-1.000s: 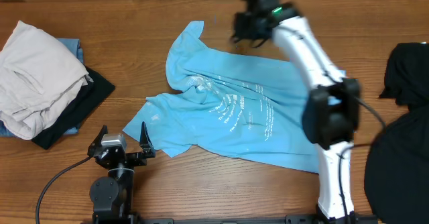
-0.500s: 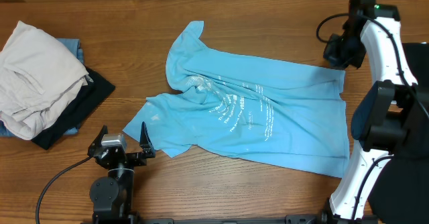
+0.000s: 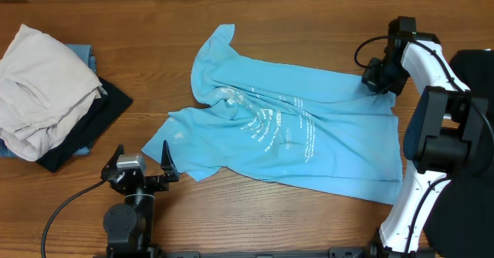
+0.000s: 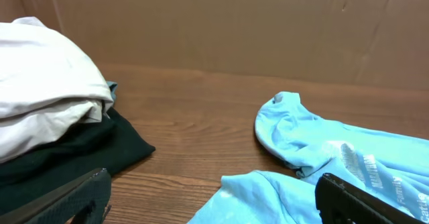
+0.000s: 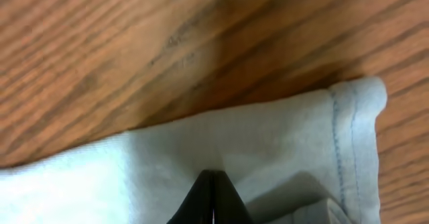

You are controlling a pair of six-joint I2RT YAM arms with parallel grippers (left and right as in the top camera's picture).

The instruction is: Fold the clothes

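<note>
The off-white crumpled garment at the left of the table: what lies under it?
A flat black garment sticks out beneath the off-white garment, and a strip of blue cloth shows at its far edge. How far they reach underneath is covered.

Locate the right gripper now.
Overhead view, right side: the right gripper sits shut over the blue T-shirt's far right corner, near the black garment.

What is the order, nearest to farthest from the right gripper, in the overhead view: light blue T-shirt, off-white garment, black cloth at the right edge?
1. light blue T-shirt: its far right corner is at the right gripper.
2. black cloth: right edge.
3. off-white garment: far left.
</note>
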